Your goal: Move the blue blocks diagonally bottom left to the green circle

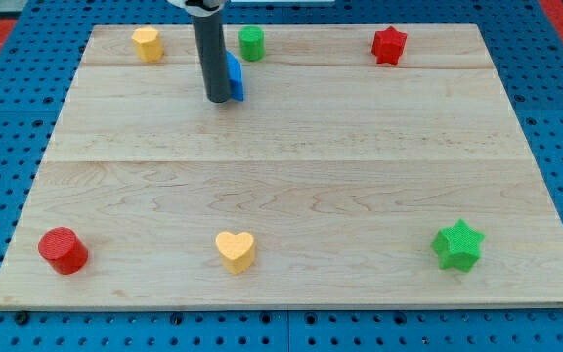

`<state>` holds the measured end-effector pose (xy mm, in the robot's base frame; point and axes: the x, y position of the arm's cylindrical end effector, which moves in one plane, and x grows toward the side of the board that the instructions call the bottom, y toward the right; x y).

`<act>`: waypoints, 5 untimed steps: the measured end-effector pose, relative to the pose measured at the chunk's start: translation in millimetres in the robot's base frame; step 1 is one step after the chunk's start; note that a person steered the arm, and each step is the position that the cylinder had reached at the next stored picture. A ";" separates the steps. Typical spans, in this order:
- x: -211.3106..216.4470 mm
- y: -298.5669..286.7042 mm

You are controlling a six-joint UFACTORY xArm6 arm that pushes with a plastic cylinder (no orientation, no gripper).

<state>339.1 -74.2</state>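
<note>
A blue block (235,77) lies near the view's top, left of centre, partly hidden behind my rod; its shape cannot be made out. My tip (217,99) rests on the board right against the blue block's left side. A green circle block (251,42) stands just above and to the right of the blue block, close to the board's top edge. Only one blue patch shows, so I cannot tell whether it is one block or two.
A yellow block (147,43) stands at the top left and a red star (389,45) at the top right. A red cylinder (63,249), a yellow heart (235,250) and a green star (456,244) stand along the bottom of the wooden board (301,176).
</note>
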 end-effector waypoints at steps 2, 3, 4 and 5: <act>145.7 167.2; 146.0 280.7; 124.6 308.8; 117.0 313.7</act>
